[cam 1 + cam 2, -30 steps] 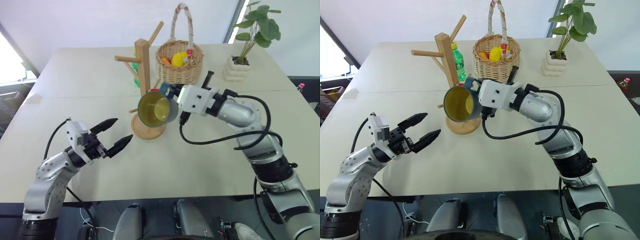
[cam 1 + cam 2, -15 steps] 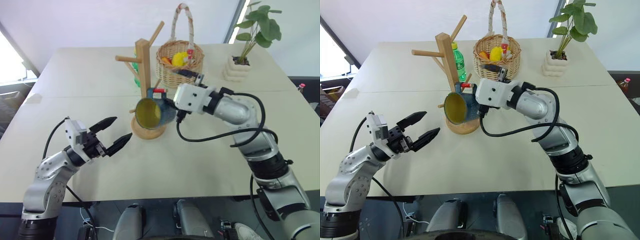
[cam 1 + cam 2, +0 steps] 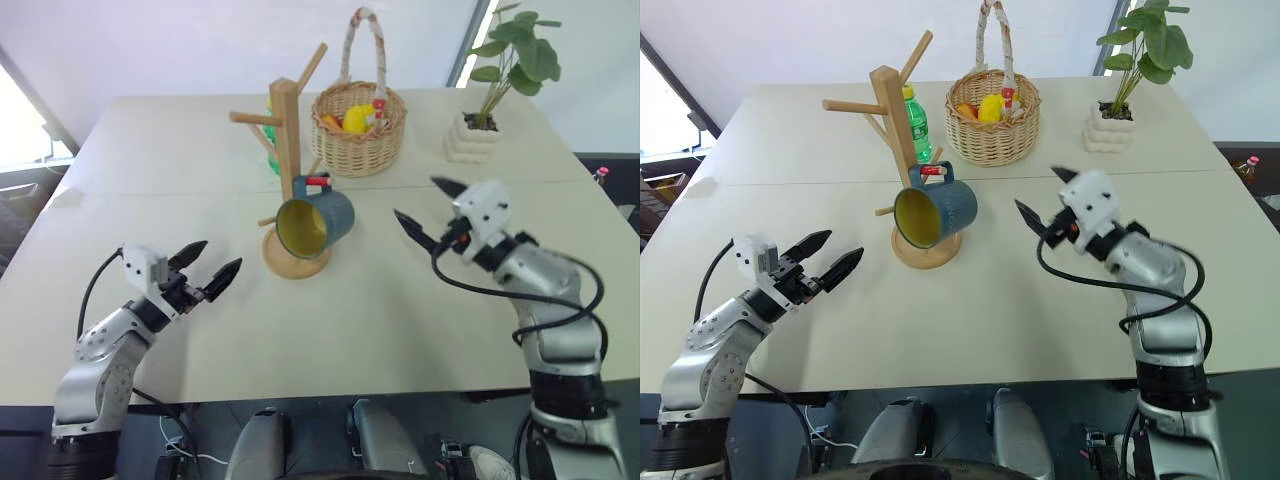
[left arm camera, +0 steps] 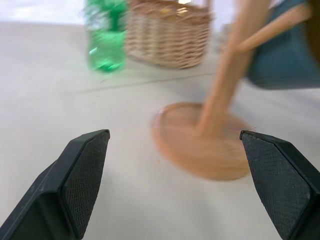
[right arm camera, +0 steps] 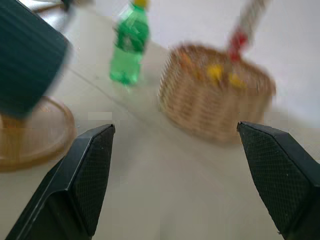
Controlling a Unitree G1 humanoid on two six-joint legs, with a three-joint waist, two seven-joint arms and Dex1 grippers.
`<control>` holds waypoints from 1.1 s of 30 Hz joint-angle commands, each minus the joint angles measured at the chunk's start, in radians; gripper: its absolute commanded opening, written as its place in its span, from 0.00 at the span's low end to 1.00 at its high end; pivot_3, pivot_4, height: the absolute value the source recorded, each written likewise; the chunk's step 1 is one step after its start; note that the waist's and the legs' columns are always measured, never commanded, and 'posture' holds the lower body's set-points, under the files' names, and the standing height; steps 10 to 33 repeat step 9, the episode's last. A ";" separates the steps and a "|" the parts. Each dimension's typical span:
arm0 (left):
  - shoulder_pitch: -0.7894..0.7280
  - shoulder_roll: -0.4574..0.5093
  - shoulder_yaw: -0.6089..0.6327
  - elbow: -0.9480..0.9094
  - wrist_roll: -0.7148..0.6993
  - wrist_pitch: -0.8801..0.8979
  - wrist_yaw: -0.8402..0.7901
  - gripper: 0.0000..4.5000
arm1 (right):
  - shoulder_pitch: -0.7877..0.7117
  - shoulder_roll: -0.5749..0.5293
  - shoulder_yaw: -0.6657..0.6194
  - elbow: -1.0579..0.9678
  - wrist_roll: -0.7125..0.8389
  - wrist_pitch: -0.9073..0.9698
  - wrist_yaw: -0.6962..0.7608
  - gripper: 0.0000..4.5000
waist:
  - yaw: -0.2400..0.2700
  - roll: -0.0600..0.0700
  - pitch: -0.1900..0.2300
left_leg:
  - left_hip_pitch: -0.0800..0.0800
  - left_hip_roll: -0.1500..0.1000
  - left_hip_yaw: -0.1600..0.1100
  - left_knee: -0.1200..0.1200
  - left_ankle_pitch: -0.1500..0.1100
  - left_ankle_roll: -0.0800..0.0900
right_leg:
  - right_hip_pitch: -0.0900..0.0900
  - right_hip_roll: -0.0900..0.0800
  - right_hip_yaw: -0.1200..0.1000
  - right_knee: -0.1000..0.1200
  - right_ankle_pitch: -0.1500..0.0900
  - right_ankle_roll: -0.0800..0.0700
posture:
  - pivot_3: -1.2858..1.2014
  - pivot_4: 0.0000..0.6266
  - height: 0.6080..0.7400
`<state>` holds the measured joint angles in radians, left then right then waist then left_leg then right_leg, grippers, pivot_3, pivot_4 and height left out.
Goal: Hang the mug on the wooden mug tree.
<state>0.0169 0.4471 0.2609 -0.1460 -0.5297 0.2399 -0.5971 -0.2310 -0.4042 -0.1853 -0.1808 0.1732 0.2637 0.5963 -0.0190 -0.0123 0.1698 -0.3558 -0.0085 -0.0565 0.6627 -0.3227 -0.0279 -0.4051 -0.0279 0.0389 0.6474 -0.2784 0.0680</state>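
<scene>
Released since a second ago, the mug (image 3: pixel 314 223) hangs on the wooden mug tree (image 3: pixel 289 170), left of the withdrawn right gripper (image 3: pixel 432 213), fingers apart; left gripper (image 3: pixel 208 270) also spread, empty.

Count: one table (image 3: pixel 400 330), one mug (image 3: pixel 316 224), one wooden mug tree (image 3: pixel 289 150) with a single round base, one wicker basket (image 3: pixel 358 125), one green bottle (image 3: pixel 916 123), one potted plant (image 3: pixel 490 90). Two grippers: left gripper (image 3: pixel 205 273), right gripper (image 3: pixel 424 207), two black fingers each. Fruit in basket is too small to count.
</scene>
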 commanded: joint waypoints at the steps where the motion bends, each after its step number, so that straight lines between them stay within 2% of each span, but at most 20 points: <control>1: 0.007 -0.018 0.049 0.035 0.058 -0.047 0.083 1.00 | 0.024 0.045 -0.042 0.057 0.056 -0.046 -0.038 0.90 | 0.000 0.000 0.000 | 0.000 0.000 0.000 0.000 0.000 0.000 | 0.000 0.000 0.000 0.000 0.000 0.000 | 0.52 0.24 1.00; 9: 0.052 -0.061 0.091 0.042 0.095 -0.080 0.164 1.00 | 0.004 0.080 -0.010 0.201 0.063 -0.122 -0.049 0.90 | 0.004 0.000 0.000 | 0.000 0.000 0.000 0.000 0.000 0.000 | 0.000 0.000 0.000 0.000 0.000 0.000 | 0.52 0.24 1.00; 33: 0.052 -0.061 0.091 0.042 0.095 -0.080 0.164 1.00 | 0.004 0.080 -0.010 0.201 0.063 -0.122 -0.049 0.90 | 0.004 0.000 0.000 | 0.000 0.000 0.000 0.000 0.000 0.000 | 0.000 0.000 0.000 0.000 0.000 0.000 | 0.52 0.24 1.00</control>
